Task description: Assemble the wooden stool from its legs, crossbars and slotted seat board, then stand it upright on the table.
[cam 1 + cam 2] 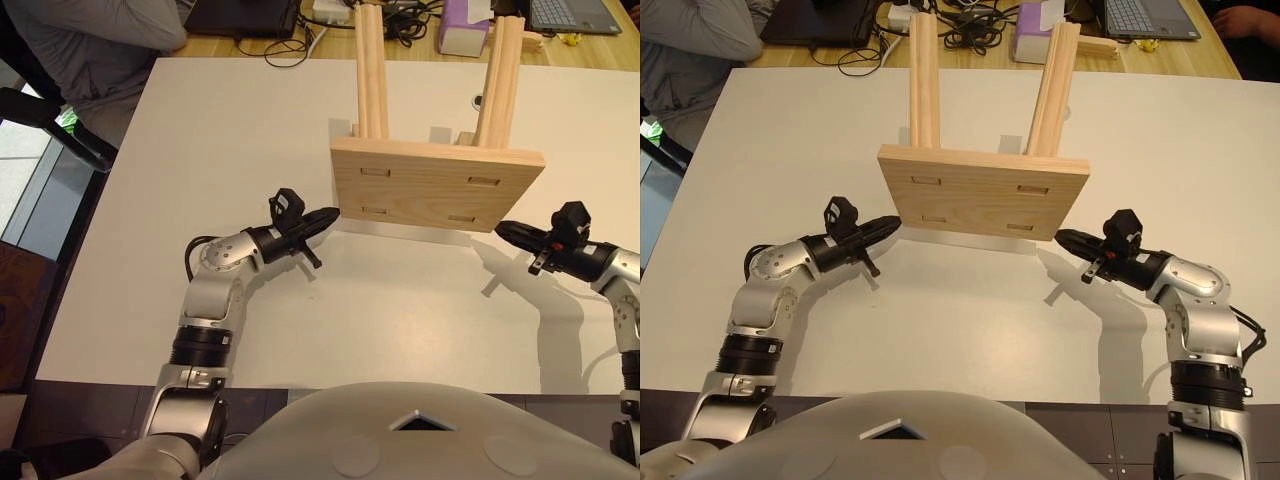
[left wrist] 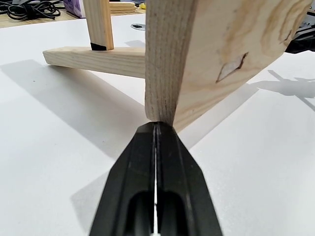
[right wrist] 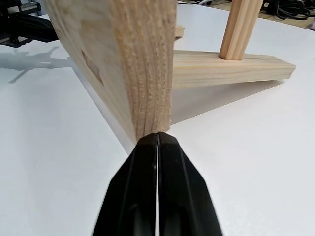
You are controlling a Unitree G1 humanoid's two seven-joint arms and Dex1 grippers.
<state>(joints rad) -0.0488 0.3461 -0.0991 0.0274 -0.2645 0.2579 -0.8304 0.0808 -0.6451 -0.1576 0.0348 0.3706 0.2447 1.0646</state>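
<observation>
The assembled wooden stool lies on its side on the white table (image 1: 200, 150), its slotted seat board (image 1: 435, 188) facing me and its legs (image 1: 370, 70) pointing away. My left gripper (image 1: 330, 215) is shut, its tip pressed against the board's lower left corner (image 2: 160, 110). My right gripper (image 1: 503, 230) is shut too, its tip against the lower right corner (image 3: 147, 123). The seat end looks lifted slightly, with a shadow under the lower leg (image 3: 231, 66), whose far end is on the table. Neither gripper holds anything between its fingers.
Beyond the table's far edge lie cables (image 1: 290, 45), a purple box (image 1: 462, 25) and a laptop (image 1: 570, 12). A person's sleeve (image 1: 90, 30) shows at the far left corner. Bare tabletop lies to both sides of the stool and in front of it.
</observation>
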